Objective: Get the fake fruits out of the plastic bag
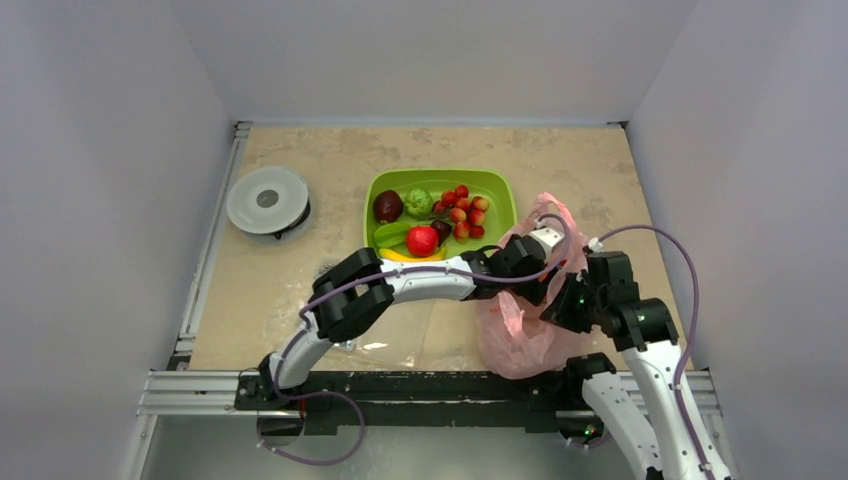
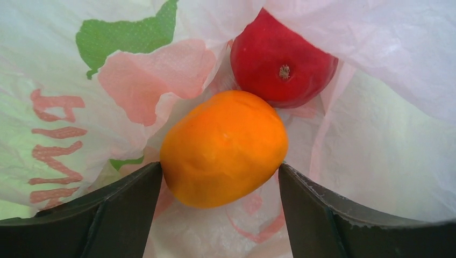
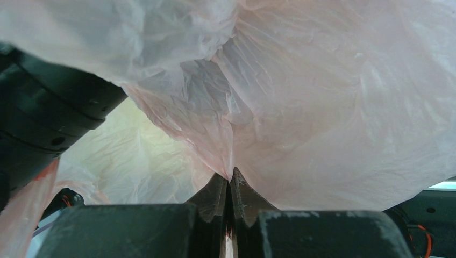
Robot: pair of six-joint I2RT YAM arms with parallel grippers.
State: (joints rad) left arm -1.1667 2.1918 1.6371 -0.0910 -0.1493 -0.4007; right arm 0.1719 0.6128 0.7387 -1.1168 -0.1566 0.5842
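Inside the plastic bag point(image 2: 376, 161), the left gripper point(image 2: 220, 180) spreads open around the orange fruit point(image 2: 225, 148), while the right gripper point(image 3: 230, 191) pinches the film to steady it.

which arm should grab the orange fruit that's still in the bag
Left. Its gripper is inside the plastic bag, fingers open on either side of the orange fruit. The right gripper is shut on the bag's film.
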